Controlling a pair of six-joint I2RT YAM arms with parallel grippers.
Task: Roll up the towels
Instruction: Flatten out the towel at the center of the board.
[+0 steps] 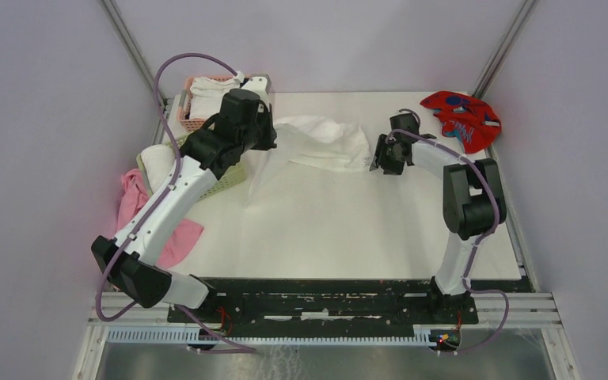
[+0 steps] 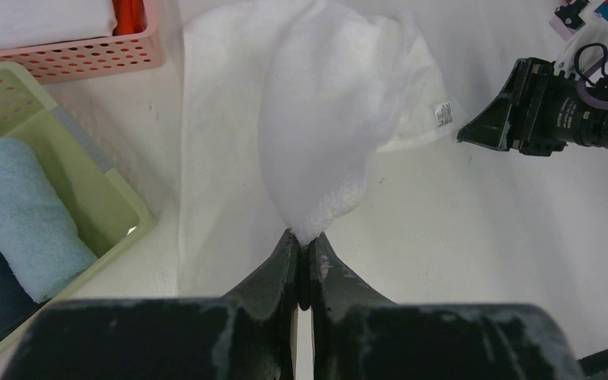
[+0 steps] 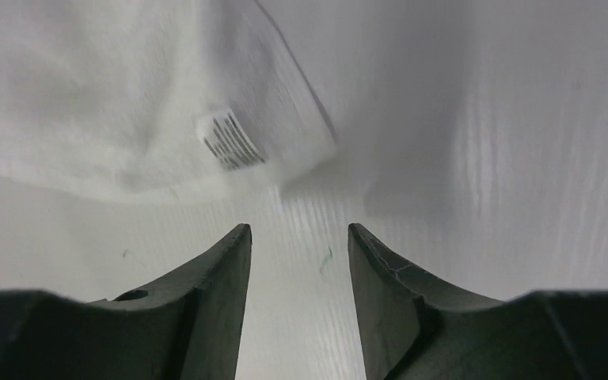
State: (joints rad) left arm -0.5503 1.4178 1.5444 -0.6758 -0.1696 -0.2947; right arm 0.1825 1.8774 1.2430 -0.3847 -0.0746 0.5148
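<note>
The left gripper point(image 2: 305, 240) is pinched tight on 1 edge of the white towel point(image 2: 324, 111), holding it raised off the table point(image 2: 475, 237), probably to spread it flat for rolling. The right gripper point(image 3: 297, 233), jaws apart and empty, hovers just beside the towel's label point(image 3: 229, 141).

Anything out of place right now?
The red towel lies crumpled at the far right corner of the table, seemingly overhanging its edge. The pink cloth droops off the left side. The white towel is bunched, one corner pinched in the left pincer.
</note>
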